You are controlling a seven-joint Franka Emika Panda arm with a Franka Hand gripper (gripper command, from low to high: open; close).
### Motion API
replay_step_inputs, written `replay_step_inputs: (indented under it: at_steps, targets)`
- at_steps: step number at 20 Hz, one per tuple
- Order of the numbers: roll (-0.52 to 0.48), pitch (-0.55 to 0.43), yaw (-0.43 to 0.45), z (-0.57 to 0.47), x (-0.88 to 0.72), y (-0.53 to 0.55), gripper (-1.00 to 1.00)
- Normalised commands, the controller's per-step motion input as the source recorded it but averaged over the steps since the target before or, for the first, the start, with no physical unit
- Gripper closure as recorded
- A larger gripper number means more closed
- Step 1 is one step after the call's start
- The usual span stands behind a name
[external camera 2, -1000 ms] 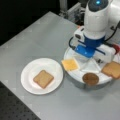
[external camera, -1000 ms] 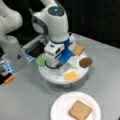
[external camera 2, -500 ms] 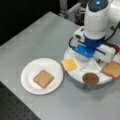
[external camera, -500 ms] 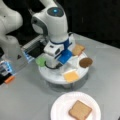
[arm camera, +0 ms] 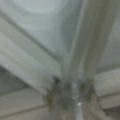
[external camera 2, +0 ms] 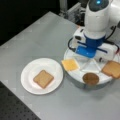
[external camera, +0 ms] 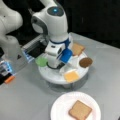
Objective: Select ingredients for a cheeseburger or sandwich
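Observation:
A tan toast square (external camera: 80,110) (external camera 2: 43,78) lies alone on the white paper plate (external camera: 58,107) (external camera 2: 28,72). The round white divided tray (external camera: 50,75) (external camera 2: 96,66) carries other ingredients: a second toast square (external camera: 77,48) (external camera 2: 112,68), a green disc (external camera: 41,61), a brown disc (external camera: 85,62) (external camera 2: 90,78) and a yellow cheese square (external camera: 71,75) (external camera 2: 70,64). My gripper (external camera: 55,62) (external camera 2: 87,51) is lowered over the tray's middle, and its fingertips are hidden under the hand. The wrist view holds only the tray's white dividers (arm camera: 75,57), very close.
The grey table (external camera: 25,100) (external camera 2: 37,37) carries the tray and the plate. The robot's white base (external camera: 11,47) stands at a front view's left, beside an orange piece (external camera: 10,79). Black perforated board (external camera 2: 12,110) borders the table at a front view's bottom left.

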Motion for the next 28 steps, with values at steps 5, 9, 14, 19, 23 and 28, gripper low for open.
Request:
replay_step_inputs:
  at_steps: [5,9,14,19,23,28]
  targets:
    - [0.026,-0.120,0.278,-0.13,-0.19,-0.08,-1.00]
    - [0.033,-0.130,0.244,-0.17,-0.17,-0.07,-1.00]
    - [0.037,-0.121,0.276,-0.16,-0.14,-0.10,-1.00]
    - [0.046,-0.103,0.279,-0.16,-0.12,-0.11,-1.00]
    - [0.056,-0.075,0.243,-0.14,-0.14,-0.13,-1.00]
    - [0.067,-0.055,0.257,-0.12,-0.15,-0.16,-1.00]
